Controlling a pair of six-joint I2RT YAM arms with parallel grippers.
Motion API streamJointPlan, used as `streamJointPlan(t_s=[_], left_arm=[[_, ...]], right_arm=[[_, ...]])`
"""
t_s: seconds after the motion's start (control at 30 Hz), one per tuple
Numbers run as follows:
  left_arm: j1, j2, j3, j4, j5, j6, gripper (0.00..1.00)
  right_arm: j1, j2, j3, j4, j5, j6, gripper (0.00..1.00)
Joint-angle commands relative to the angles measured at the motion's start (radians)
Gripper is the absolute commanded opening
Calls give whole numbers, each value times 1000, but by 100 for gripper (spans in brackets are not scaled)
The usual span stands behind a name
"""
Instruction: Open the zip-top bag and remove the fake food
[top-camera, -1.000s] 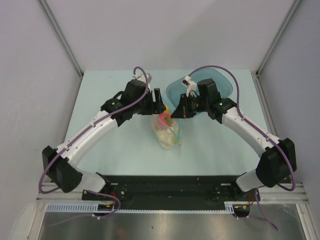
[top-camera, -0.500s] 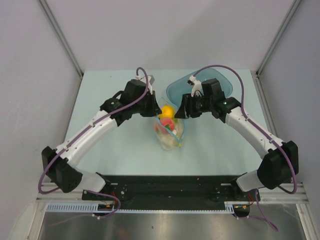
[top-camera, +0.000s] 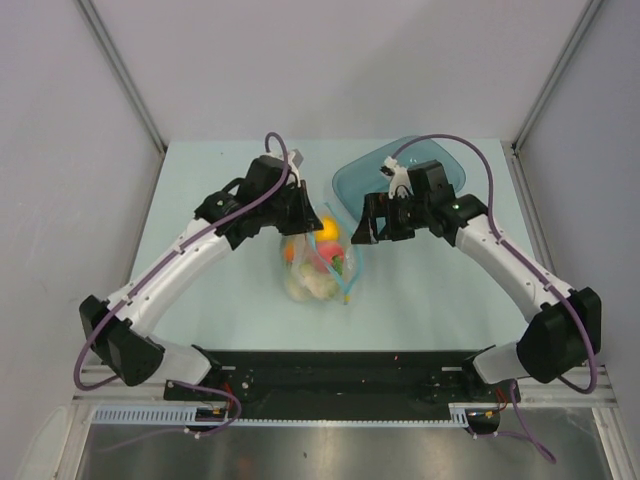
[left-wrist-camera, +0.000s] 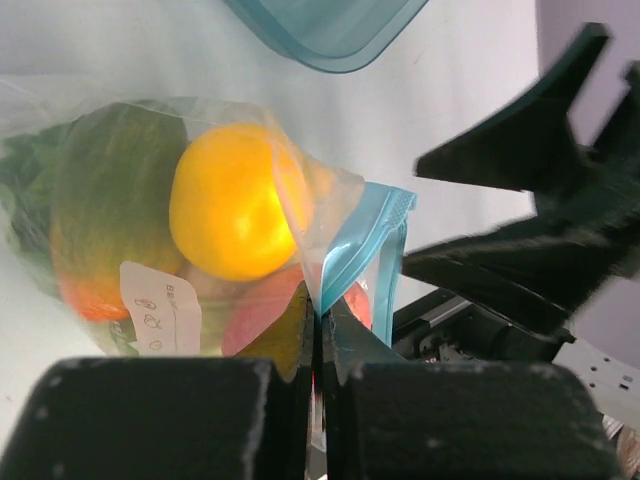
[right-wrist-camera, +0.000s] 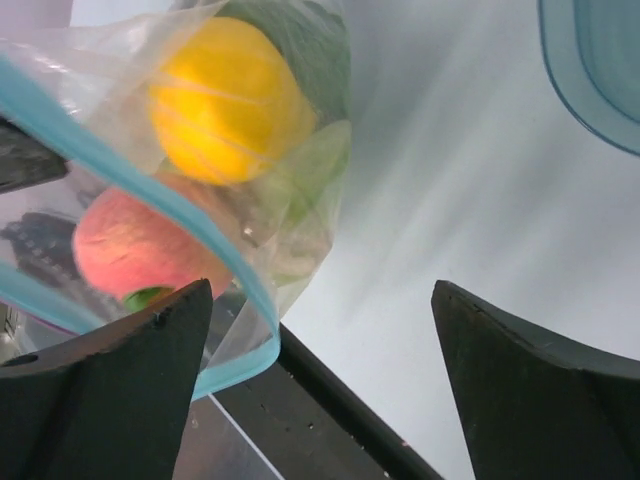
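I have the left gripper (left-wrist-camera: 318, 322) pressed together on a fold of the zip-top bag (top-camera: 318, 268), pinching the clear plastic just beside the light blue zip strip (left-wrist-camera: 362, 240). The right gripper (right-wrist-camera: 320, 330) stands spread wide and holds nothing, with the bag's mouth in front of its left finger.

The bag sits near the middle of the table (top-camera: 430, 290), between the two wrists, and the fake food is still inside it. I can see a yellow fruit (left-wrist-camera: 225, 200), a green leafy piece (left-wrist-camera: 105, 170) and a pinkish-red piece (right-wrist-camera: 130, 245).

The teal tray (top-camera: 448, 158) lies at the back of the table, just right of centre, partly covered from above by the right wrist (its rim also shows in both wrist views). The right arm's dark body fills the right side of the left wrist view, close behind the zip strip.

A small white label (left-wrist-camera: 160, 305) on the bag carries a few dark marks that are too blurred for me to read.

A second ago the right gripper was clamped at the bag's mouth and the left one stood apart. Since then the roles have swapped, the right gripper has backed off toward the tray, and the bag has shifted left.
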Motion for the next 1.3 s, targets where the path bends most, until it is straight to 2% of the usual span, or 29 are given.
streamJointPlan(t_s=[0.0,0.07,0.13,0.17,0.23,0.3,0.37,0.47,0.63,0.77,0.87,0.97,1.07,1.1,1.2,1.23,1.27], left_arm=[[-4,48,-3,87,18,-11,0],[-4,63,-6,121,27,-6,0],[-4,74,3,146,38,-8,0],[-4,77,8,147,41,-9,0],[-4,85,20,146,41,-9,0],[-4,82,25,141,44,-6,0],[-4,76,23,140,41,-5,0],[-4,68,19,129,39,0,0],[-4,59,3,152,62,-15,0],[-4,63,2,167,79,-23,0],[-4,64,2,170,82,-24,0],[-4,60,0,173,85,-28,0],[-4,53,-18,189,90,-38,0],[-4,53,-21,190,91,-40,0],[-4,51,-23,181,84,-41,1],[-4,50,-24,180,76,-41,0],[-4,47,-26,177,68,-41,0]], right_arm=[[-8,-109,57,-52,49,-17,100],[29,-137,62,-36,53,4,99],[93,-134,63,10,51,36,89],[118,-125,63,26,48,43,79],[161,-99,62,58,49,62,76],[169,-82,62,67,57,66,78],[172,-54,57,67,79,29,87],[173,-17,52,64,102,-3,92],[190,9,33,101,88,14,92],[209,29,8,109,106,15,86],[210,38,-13,115,111,14,86],[216,43,-35,124,134,-5,91],[224,59,-41,116,157,-28,89],[224,59,-43,116,158,-29,86],[227,55,-44,130,154,-29,64],[227,44,-44,135,154,-29,50],[227,38,-44,142,155,-29,42]])
